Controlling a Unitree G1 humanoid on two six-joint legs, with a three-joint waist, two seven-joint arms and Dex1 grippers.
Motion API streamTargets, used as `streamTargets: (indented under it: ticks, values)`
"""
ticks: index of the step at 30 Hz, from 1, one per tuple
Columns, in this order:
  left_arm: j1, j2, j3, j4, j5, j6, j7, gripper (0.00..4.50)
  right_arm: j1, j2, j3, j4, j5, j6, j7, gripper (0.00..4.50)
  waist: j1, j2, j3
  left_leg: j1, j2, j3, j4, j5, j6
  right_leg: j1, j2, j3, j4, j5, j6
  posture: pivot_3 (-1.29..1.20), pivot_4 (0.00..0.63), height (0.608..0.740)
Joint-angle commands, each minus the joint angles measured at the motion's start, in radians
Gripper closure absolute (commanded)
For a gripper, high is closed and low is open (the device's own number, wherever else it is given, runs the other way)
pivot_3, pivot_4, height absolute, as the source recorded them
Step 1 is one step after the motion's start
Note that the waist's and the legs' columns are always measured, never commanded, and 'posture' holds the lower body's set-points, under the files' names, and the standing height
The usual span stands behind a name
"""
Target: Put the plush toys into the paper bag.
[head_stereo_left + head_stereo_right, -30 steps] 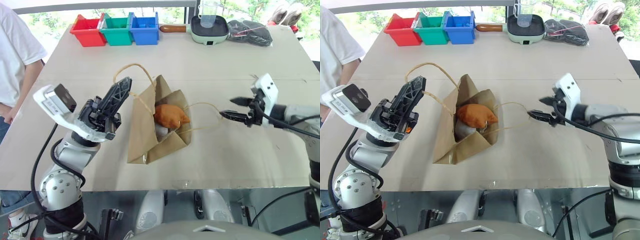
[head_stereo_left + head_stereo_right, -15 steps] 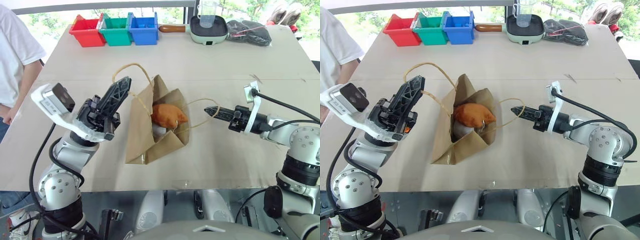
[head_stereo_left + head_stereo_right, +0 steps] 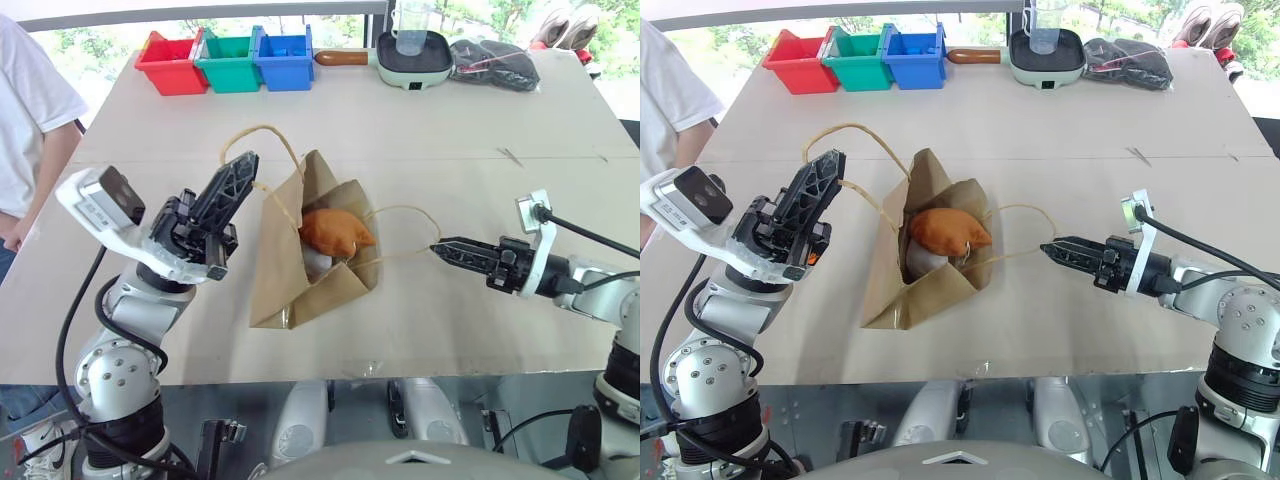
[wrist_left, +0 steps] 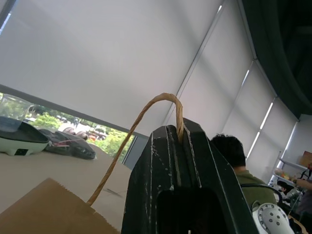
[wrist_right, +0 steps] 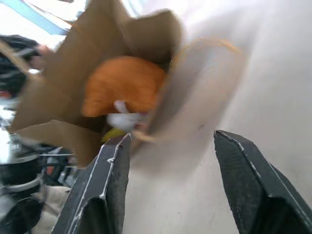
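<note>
The brown paper bag [image 3: 285, 285] lies on the table with its mouth spread open. Inside it sits the orange-brown plush toy [image 3: 335, 230], and a white plush toy [image 3: 318, 263] peeks out beneath it. My left gripper [image 3: 243, 168] is raised left of the bag, shut on one tan cord handle [image 4: 141, 117]. The bag's other handle loop [image 3: 405, 212] lies on the table to the right. My right gripper [image 3: 440, 248] points level at that loop from just outside it. Its fingers [image 5: 243, 165] stand apart with nothing between them.
Red [image 3: 170, 62], green [image 3: 230, 60] and blue [image 3: 287, 58] bins line the far left edge. A pale green pan [image 3: 418, 55] with a cup and a black bag [image 3: 495, 62] sit at the back right. A person in a white shirt [image 3: 25, 110] stands at the left.
My right gripper has rolled and drawn back out of the handle loop, toward the right and the near edge. Its fingers shut, then parted again. The left gripper keeps its hold.
</note>
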Motion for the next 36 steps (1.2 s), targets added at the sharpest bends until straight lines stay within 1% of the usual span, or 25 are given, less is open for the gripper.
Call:
streamTargets:
  ticks: [1,4,5,7,8,9,10,11,12,14,16,18,21,23,25,27,29,30,31,33,34,35,36]
  values:
    - [-0.011,0.006,-0.001,-0.019,-0.003,-0.016,-0.019,4.50,-0.018,0.025,0.013,-0.031,0.069,-0.022,-0.047,2.22,0.000,0.000,0.000,0.000,0.000,0.000,0.000,0.000,0.000,0.000,0.000,0.000,0.000,0.000,0.000,0.00,0.150,0.740]
    - [-0.017,0.007,-0.004,-0.015,-0.002,-0.014,-0.023,4.50,-0.055,0.080,0.043,0.002,0.081,-0.055,-0.110,2.22,0.000,0.000,0.000,0.000,0.000,0.000,0.000,0.000,0.000,0.000,0.001,0.000,0.000,0.000,0.000,0.00,0.150,0.740]
    - [-0.020,0.008,-0.004,-0.013,-0.002,-0.013,-0.024,4.50,-0.071,0.099,0.063,0.020,0.051,-0.079,-0.140,2.45,-0.001,0.000,0.000,0.000,0.000,0.000,0.000,0.000,0.000,0.000,0.000,0.001,0.000,0.000,0.000,0.00,0.150,0.740]
    - [-0.024,0.010,-0.005,-0.011,-0.002,-0.012,-0.024,4.50,-0.084,0.117,0.084,0.032,0.040,-0.123,-0.146,3.02,0.000,0.000,0.000,0.000,0.000,0.000,0.000,0.000,0.000,0.000,0.000,0.001,0.000,0.000,0.000,0.00,0.150,0.740]
    - [-0.025,0.010,-0.005,-0.010,-0.002,-0.012,-0.024,4.50,-0.089,0.128,0.077,0.033,0.056,-0.143,-0.152,3.56,0.003,0.000,0.000,0.000,0.000,0.000,0.000,0.000,0.000,0.000,0.000,0.001,0.000,0.000,0.000,0.00,0.150,0.740]
    - [-0.025,0.010,-0.005,-0.011,-0.001,-0.012,-0.023,4.50,-0.094,0.137,0.062,0.034,0.088,-0.157,-0.157,3.95,0.005,0.000,0.000,-0.001,0.000,0.000,0.000,0.000,0.000,0.000,0.000,0.000,-0.001,0.000,0.000,0.00,0.150,0.740]
    - [-0.027,0.010,-0.005,-0.010,-0.001,-0.012,-0.023,4.50,-0.101,0.145,0.045,0.029,0.129,-0.172,-0.159,4.47,0.006,0.000,0.000,-0.001,0.000,-0.001,0.000,0.000,0.000,0.000,0.000,0.000,-0.001,0.000,0.000,0.00,0.150,0.740]
    - [-0.030,0.012,-0.004,-0.006,-0.002,-0.011,-0.023,4.50,-0.110,0.148,0.028,0.020,0.180,-0.188,-0.158,4.49,0.006,0.000,0.000,-0.001,0.000,-0.001,0.000,0.000,0.000,0.000,0.000,-0.001,-0.001,0.000,0.000,0.00,0.150,0.740]
    - [-0.034,0.016,-0.003,-0.001,-0.003,-0.008,-0.022,4.50,-0.117,0.145,0.015,0.011,0.239,-0.201,-0.160,4.49,0.006,0.000,0.000,-0.002,0.000,-0.001,0.000,0.000,0.000,0.000,-0.001,0.000,-0.002,0.000,0.000,0.00,0.150,0.740]
    - [-0.049,0.038,0.003,0.015,0.006,0.001,-0.020,4.50,-0.140,0.125,0.005,-0.012,0.416,-0.233,-0.197,4.49,0.006,0.000,0.000,-0.002,0.000,-0.001,0.000,0.000,0.000,0.000,-0.001,0.000,-0.002,0.000,0.000,0.00,0.150,0.740]
    - [-0.128,0.092,0.021,0.091,0.041,0.005,-0.004,4.50,-0.208,0.095,0.030,-0.048,0.587,-0.306,-0.293,4.49,0.005,0.001,0.001,-0.002,0.001,-0.001,0.000,0.000,0.000,0.000,-0.001,-0.001,-0.002,0.000,0.000,0.00,0.150,0.740]
    - [-0.193,0.133,0.023,0.157,0.088,0.001,-0.004,4.50,-0.249,0.061,0.064,-0.069,0.679,-0.369,-0.373,4.49,0.003,0.002,0.002,-0.002,0.000,-0.002,0.000,0.000,0.000,-0.001,0.000,-0.002,-0.001,0.000,0.000,0.00,0.150,0.740]
    - [-0.335,0.213,-0.017,0.315,0.208,-0.001,-0.058,4.50,-0.309,0.011,0.113,-0.101,0.748,-0.448,-0.462,4.49,0.000,0.001,0.001,0.000,0.001,-0.001,0.000,0.000,0.000,0.000,0.001,-0.001,-0.001,0.000,0.000,0.00,0.150,0.740]
    - [-0.418,0.245,-0.086,0.416,0.299,0.003,-0.118,4.50,-0.300,-0.018,0.142,-0.120,0.716,-0.470,-0.503,4.49,0.001,0.001,0.001,-0.001,0.001,-0.001,0.000,0.000,0.000,0.000,0.002,-0.001,-0.002,0.000,0.000,0.00,0.150,0.740]
    - [-0.476,0.291,-0.179,0.502,0.384,0.058,-0.182,4.50,-0.260,-0.063,0.190,-0.147,0.600,-0.459,-0.492,4.49,0.006,0.000,0.001,-0.002,0.000,-0.002,0.000,0.000,0.000,-0.001,0.001,-0.002,-0.002,0.000,0.000,0.00,0.150,0.740]
    - [-0.532,0.284,-0.224,0.608,0.382,0.126,-0.271,4.50,-0.232,-0.085,0.242,-0.154,0.470,-0.477,-0.499,4.49,0.003,0.001,0.001,-0.002,-0.001,-0.001,-0.001,0.000,0.000,-0.001,0.001,-0.001,-0.004,0.000,0.000,0.00,0.150,0.740]
    - [-0.527,0.277,-0.306,0.651,0.508,-0.014,-0.427,4.50,-0.212,-0.103,0.280,-0.150,0.351,-0.498,-0.513,4.49,-0.003,0.001,0.001,-0.004,-0.001,0.000,-0.002,0.000,0.000,-0.002,0.000,-0.001,-0.005,0.000,0.000,0.00,0.150,0.740]
    - [-0.526,0.270,-0.321,0.668,0.546,-0.048,-0.458,4.50,-0.198,-0.114,0.287,-0.161,0.333,-0.501,-0.492,4.25,-0.007,0.001,0.001,-0.006,-0.001,0.001,-0.002,0.000,0.000,-0.004,0.000,0.000,-0.005,0.000,0.000,0.00,0.150,0.740]
    - [-0.533,0.260,-0.314,0.688,0.544,-0.031,-0.456,4.50,-0.184,-0.128,0.293,-0.181,0.319,-0.500,-0.467,4.10,-0.008,0.001,0.001,-0.011,0.000,-0.001,-0.001,0.000,0.000,-0.009,0.000,-0.001,-0.005,0.000,0.000,0.00,0.150,0.740]
    - [-0.533,0.275,-0.290,0.702,0.539,0.005,-0.464,3.82,-0.143,-0.185,0.272,-0.254,0.339,-0.484,-0.436,3.70,-0.009,0.000,0.001,-0.018,0.000,-0.001,0.000,0.001,-0.002,-0.016,0.000,-0.002,-0.003,0.001,0.000,0.00,0.150,0.740]
    - [-0.529,0.283,-0.273,0.699,0.537,0.012,-0.467,3.40,-0.123,-0.217,0.249,-0.282,0.360,-0.482,-0.425,3.04,-0.009,0.000,0.001,-0.020,0.001,-0.002,0.000,0.002,-0.004,-0.018,-0.001,-0.002,-0.001,0.000,0.000,0.00,0.150,0.740]
    - [-0.524,0.288,-0.261,0.696,0.538,0.012,-0.471,3.15,-0.107,-0.240,0.234,-0.299,0.376,-0.486,-0.418,2.82,-0.012,0.000,0.001,-0.020,0.002,-0.002,0.000,0.002,-0.003,-0.019,-0.002,-0.003,-0.001,0.000,0.000,0.00,0.150,0.740]
    - [-0.521,0.290,-0.245,0.692,0.535,0.016,-0.470,2.84,-0.090,-0.268,0.214,-0.309,0.402,-0.491,-0.404,2.48,-0.013,0.000,0.001,-0.020,0.002,-0.003,0.000,0.001,-0.001,-0.019,-0.002,-0.003,-0.001,0.000,0.000,0.00,0.150,0.740]
